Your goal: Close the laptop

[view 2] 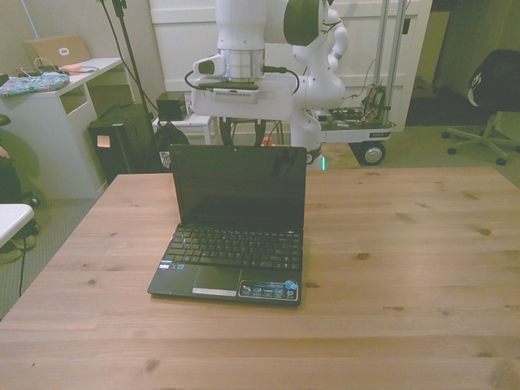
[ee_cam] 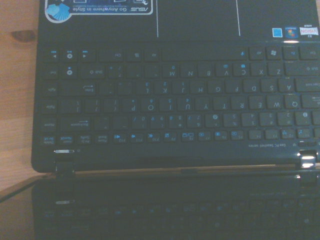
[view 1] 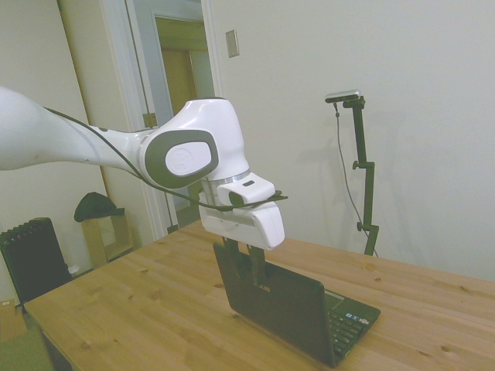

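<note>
Currently we see the laptop (view 2: 236,227) standing open on the wooden table (view 2: 406,244), screen upright and dark, keyboard (ee_cam: 175,95) toward the front camera. Our gripper (view 1: 246,263) hangs just behind the lid's top edge, its two dark fingers wide apart, gripping nothing.
</note>
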Controlling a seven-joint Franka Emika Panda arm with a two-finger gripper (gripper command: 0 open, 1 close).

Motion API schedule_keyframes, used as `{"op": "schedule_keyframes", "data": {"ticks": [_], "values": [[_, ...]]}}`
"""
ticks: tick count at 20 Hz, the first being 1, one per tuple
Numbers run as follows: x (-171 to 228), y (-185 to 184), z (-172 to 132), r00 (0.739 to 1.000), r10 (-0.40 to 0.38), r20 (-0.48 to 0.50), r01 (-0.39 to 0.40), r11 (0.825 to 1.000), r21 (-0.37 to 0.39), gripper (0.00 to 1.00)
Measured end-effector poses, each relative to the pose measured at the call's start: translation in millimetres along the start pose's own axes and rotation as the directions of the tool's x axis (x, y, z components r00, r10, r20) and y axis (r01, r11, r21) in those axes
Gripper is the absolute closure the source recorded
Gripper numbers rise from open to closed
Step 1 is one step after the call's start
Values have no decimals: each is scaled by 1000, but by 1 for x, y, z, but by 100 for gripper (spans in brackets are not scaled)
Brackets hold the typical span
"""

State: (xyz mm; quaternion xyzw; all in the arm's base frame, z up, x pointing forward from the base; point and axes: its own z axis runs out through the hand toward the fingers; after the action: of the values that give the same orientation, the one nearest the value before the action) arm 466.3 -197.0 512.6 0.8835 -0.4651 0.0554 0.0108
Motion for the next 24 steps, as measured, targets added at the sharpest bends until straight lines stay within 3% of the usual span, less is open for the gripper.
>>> {"op": "schedule_keyframes", "data": {"ticks": [13, 18, 24], "values": [[43, -18, 6, 1000, 22, -6, -22, 1000, -20, 100], [86, -37, 25, 999, 52, -10, -52, 998, -35, 100], [128, -68, 69, 998, 61, -8, -62, 996, -64, 100]]}}
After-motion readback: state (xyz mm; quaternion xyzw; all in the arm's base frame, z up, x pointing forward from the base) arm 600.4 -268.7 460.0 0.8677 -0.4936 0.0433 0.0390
